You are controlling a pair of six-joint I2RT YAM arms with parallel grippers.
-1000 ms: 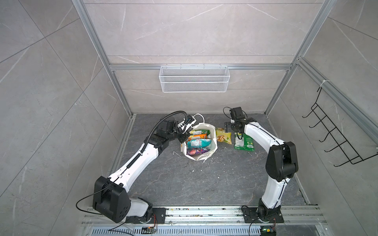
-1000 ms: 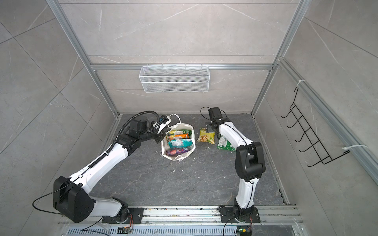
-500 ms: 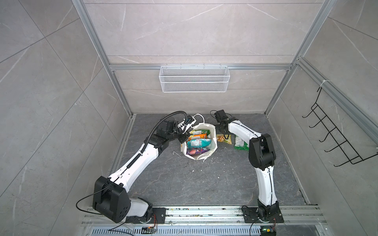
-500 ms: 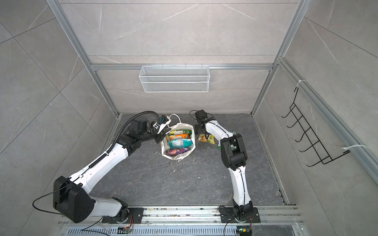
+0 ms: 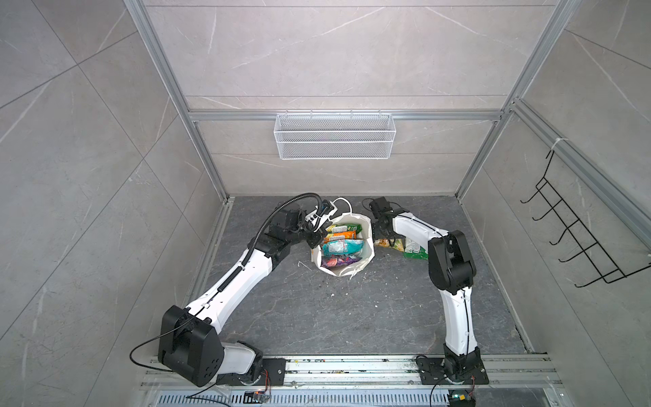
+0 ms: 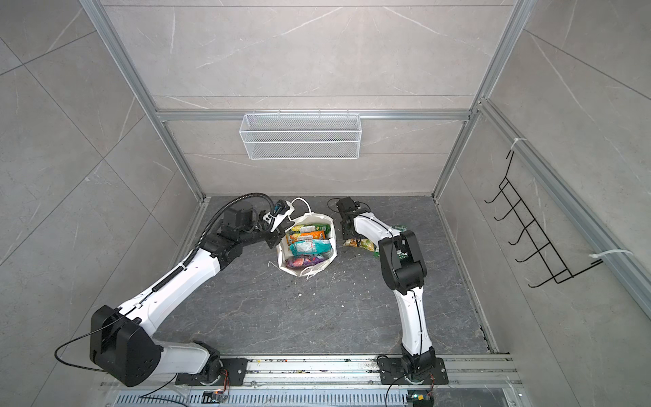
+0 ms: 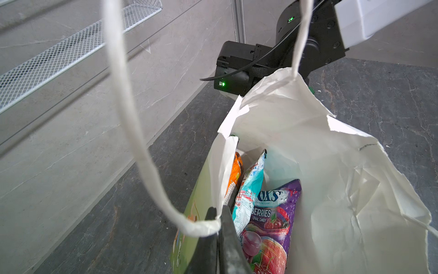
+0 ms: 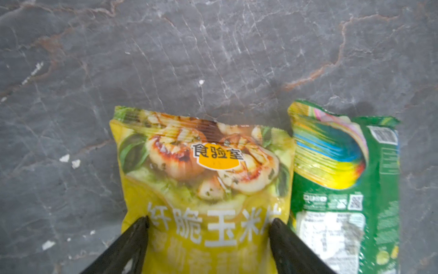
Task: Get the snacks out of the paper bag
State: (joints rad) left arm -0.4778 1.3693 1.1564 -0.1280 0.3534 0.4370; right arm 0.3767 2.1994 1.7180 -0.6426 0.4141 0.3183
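I logged yellow packet (image 8: 203, 185) and green packet (image 8: 343, 189) out by parted right jaws; left jaws clamped paper bag (image 7: 308, 142), four snacks (image 5: 341, 246) left inside.

Large pale grey tiles with white marble veining lined the cell in both top views: a back wall (image 5: 334, 53) at twelve o'clock, a left wall (image 5: 70, 176) at nine and a right wall (image 5: 599, 105) at three. Slanting aluminium posts (image 5: 178, 102) stood at eleven and one o'clock, joined by a horizontal rail (image 5: 239, 115). A white wire mesh basket (image 5: 334, 141) hung from that rail at twelve o'clock. A black wire hook rack (image 5: 577, 222) hung on the right wall at three o'clock, with a white cable tie (image 6: 611, 252) just beside it. The floor (image 5: 352, 317) was dark grey stone with pale and rusty veins, dotted with small white specks (image 8: 64, 158). A metal track (image 5: 352, 366) ran along its edge at six o'clock. The light was soft and even, and the shadows were faint.
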